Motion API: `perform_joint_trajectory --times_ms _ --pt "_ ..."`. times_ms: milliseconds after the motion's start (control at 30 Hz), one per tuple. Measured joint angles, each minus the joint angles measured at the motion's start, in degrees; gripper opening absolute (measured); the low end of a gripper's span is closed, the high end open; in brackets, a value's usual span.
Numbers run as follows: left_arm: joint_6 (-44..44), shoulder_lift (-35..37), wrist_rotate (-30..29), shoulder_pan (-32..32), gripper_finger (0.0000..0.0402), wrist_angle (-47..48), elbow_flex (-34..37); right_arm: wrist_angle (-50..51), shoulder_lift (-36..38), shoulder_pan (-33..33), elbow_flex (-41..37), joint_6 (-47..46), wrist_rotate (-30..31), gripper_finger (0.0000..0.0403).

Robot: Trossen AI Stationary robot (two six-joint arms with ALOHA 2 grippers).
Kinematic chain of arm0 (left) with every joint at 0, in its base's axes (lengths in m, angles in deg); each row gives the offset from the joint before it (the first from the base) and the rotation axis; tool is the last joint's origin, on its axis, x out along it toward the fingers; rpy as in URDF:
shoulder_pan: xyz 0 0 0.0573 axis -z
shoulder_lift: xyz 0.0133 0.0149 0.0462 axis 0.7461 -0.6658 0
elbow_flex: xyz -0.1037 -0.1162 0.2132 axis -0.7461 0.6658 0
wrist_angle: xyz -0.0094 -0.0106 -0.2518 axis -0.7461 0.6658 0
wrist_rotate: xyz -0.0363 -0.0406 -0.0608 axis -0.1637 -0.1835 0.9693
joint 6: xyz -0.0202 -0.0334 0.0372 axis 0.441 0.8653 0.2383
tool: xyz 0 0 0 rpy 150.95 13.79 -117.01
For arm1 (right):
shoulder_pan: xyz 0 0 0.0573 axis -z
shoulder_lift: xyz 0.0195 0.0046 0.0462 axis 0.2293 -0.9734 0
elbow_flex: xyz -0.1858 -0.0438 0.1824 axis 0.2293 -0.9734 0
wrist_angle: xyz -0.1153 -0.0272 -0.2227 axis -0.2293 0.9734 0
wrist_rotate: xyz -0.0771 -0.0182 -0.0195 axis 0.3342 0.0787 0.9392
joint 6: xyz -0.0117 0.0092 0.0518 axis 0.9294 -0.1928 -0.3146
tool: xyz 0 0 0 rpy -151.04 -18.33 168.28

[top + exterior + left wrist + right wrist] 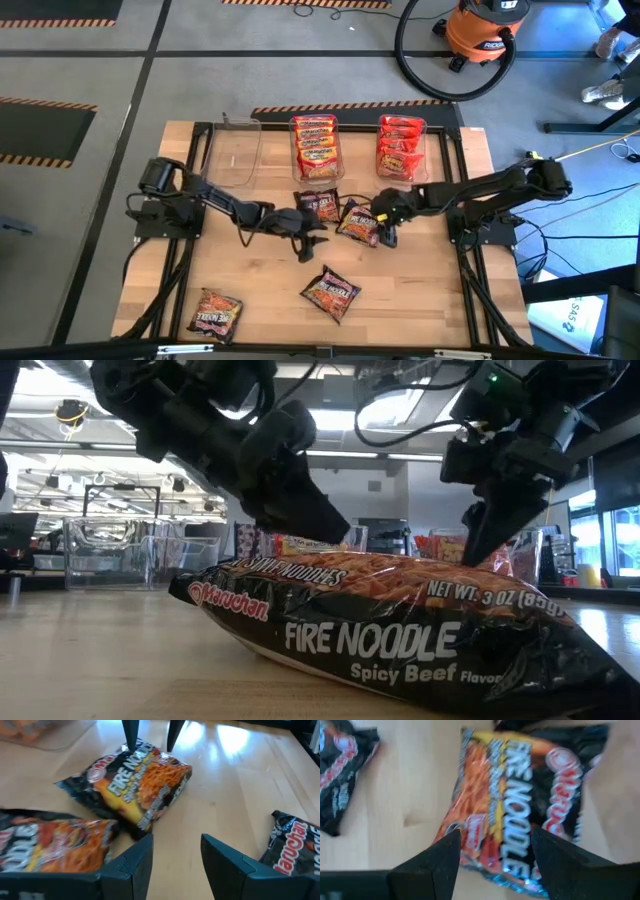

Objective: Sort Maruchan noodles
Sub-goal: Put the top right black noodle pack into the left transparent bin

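Both grippers over the dark packets at table centre.
Two dark Fire Noodle packets lie nearest; beyond, left gripper, fingers apart, empty; right gripper, fingers spread over a centre packet; filled tubs behind.

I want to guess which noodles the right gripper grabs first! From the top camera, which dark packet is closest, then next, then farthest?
1. The dark packet right beside the right gripper, mid-table.
2. The dark packet by the left gripper, in front of the middle tub.
3. The dark packet at the front left corner, farthest.
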Motion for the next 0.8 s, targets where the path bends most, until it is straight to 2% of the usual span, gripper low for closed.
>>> perform_joint_trajectory --times_ms 167,400,500,633,700,800 --pt "0.2 -4.4 0.0 2.3 0.0158 -0.1 -3.3 -4.1 -2.3 -3.4 0.0 -5.0 -1.0 0.0223" --pt "1.7 -5.8 -2.1 5.2 0.0158 -0.1 -4.4 -15.2 -6.3 -5.1 0.6 -9.1 -10.5 0.0223" --pt "2.7 -5.8 -3.5 6.0 0.0158 -0.8 -4.4 -13.6 -6.2 -4.9 3.5 -9.8 -12.4 0.0223" --pt "2.6 -5.8 -3.5 6.7 0.0158 -6.0 -4.4 -4.8 -2.1 -5.1 6.4 -10.3 -12.7 0.0223" --pt "0.7 -6.0 -3.6 6.9 0.0158 -10.3 -4.4 -0.4 0.8 -5.8 5.7 -10.7 -11.9 0.0223" --pt "-1.5 -7.2 -3.4 6.3 0.0158 -13.9 -4.7 0.1 4.6 -6.5 2.1 -12.7 -9.8 0.0222"
